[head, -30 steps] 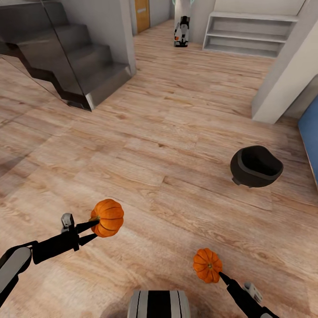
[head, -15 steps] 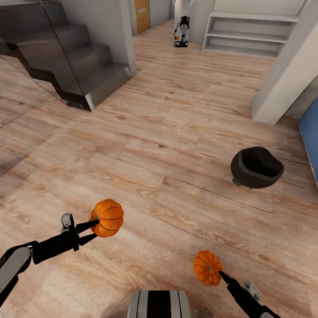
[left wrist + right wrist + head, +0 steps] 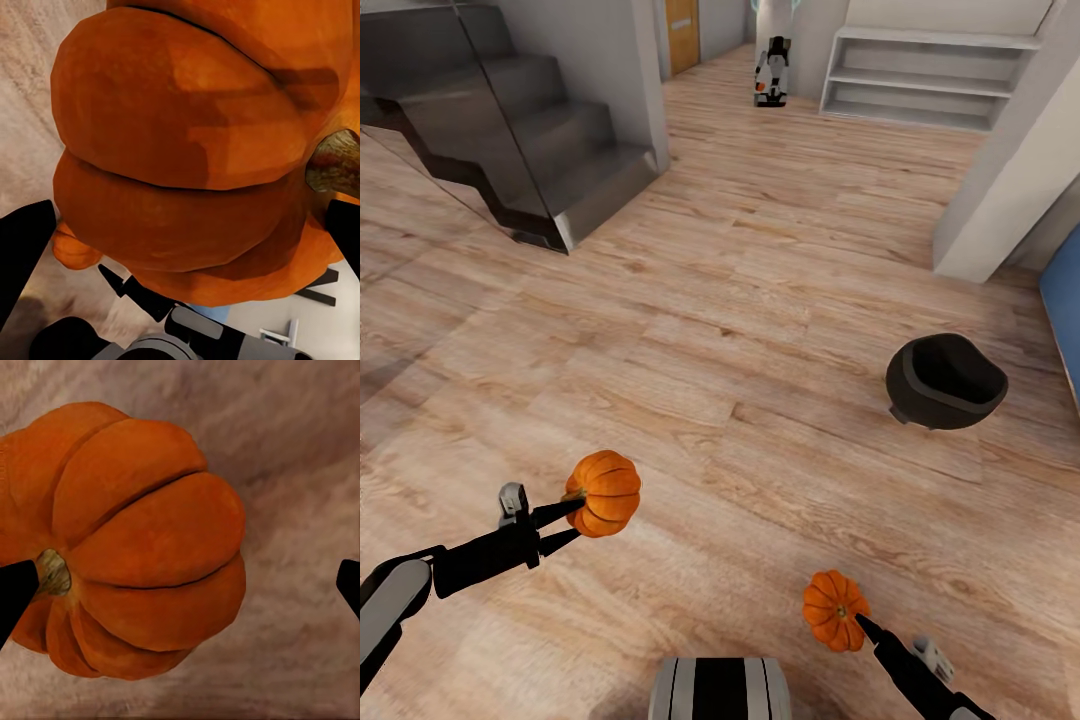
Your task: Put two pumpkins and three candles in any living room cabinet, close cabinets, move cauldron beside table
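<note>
The bigger pumpkin point(image 3: 605, 493) hangs above the wood floor with my left gripper point(image 3: 572, 522) shut on it; in the left wrist view this pumpkin point(image 3: 187, 150) spans the gap between the dark fingers point(image 3: 22, 255). The smaller pumpkin point(image 3: 835, 610) lies at the tip of my right gripper point(image 3: 860, 625). In the right wrist view it point(image 3: 127, 540) sits close to one fingertip point(image 3: 11, 592), stem touching, while the other fingertip point(image 3: 351, 585) stands far off: the jaws are wide open. The black cauldron point(image 3: 945, 380) stands on the floor at the right. Candles, cabinet and table are out of view.
Dark stairs point(image 3: 510, 110) rise at the back left. A white shelf unit point(image 3: 930, 70) and a pale wall corner point(image 3: 1000, 190) stand at the back right, and a blue surface point(image 3: 1065, 300) is at the right edge. Open wood floor point(image 3: 710, 300) lies ahead.
The view has shifted slightly: the cauldron and the smaller pumpkin drift down and right together with the floor. Both arms and the bigger pumpkin keep their places in the picture.
</note>
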